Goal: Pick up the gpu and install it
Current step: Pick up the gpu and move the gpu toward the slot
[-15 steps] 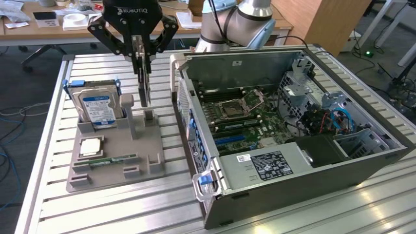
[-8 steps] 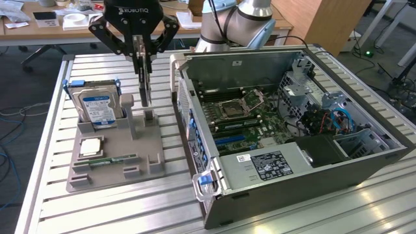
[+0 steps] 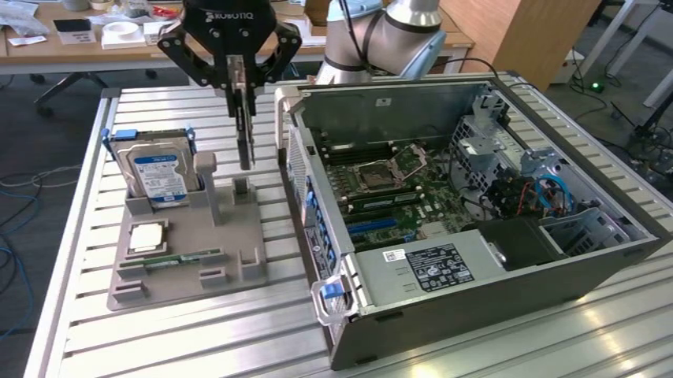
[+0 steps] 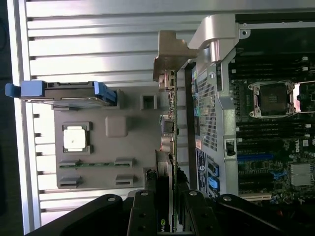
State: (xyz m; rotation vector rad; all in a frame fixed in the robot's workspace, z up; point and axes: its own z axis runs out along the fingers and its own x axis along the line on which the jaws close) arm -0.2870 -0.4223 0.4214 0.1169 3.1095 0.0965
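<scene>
- The pincer [image 3: 242,85] hangs over the counter's [image 3: 179,331] far side, its two black fingers [image 3: 200,67] pinching the graphics card [image 3: 245,130] by its top edge.
- The card hangs upright and edge-on, its lower end just above the grey holder tray [image 3: 226,236] and apart from it.
- It sits between the hard drive [image 3: 158,169], which stands in the tray toward the exterior view's left, and the outer wall of the open computer case [image 3: 474,197] toward the right.
- From the wrist camera the card [image 4: 171,147] runs out from the pincer [image 4: 170,209] as a thin strip, with its silver end bracket [image 4: 170,54] at the far end, close alongside the case [image 4: 211,98].
- In the tray [image 4: 133,123] lie a square silver processor chip [image 4: 75,138] and a narrow green memory stick [image 4: 96,163].
- Inside the case the motherboard [image 3: 395,185] lies exposed, its processor socket [image 3: 377,169] bare.
</scene>
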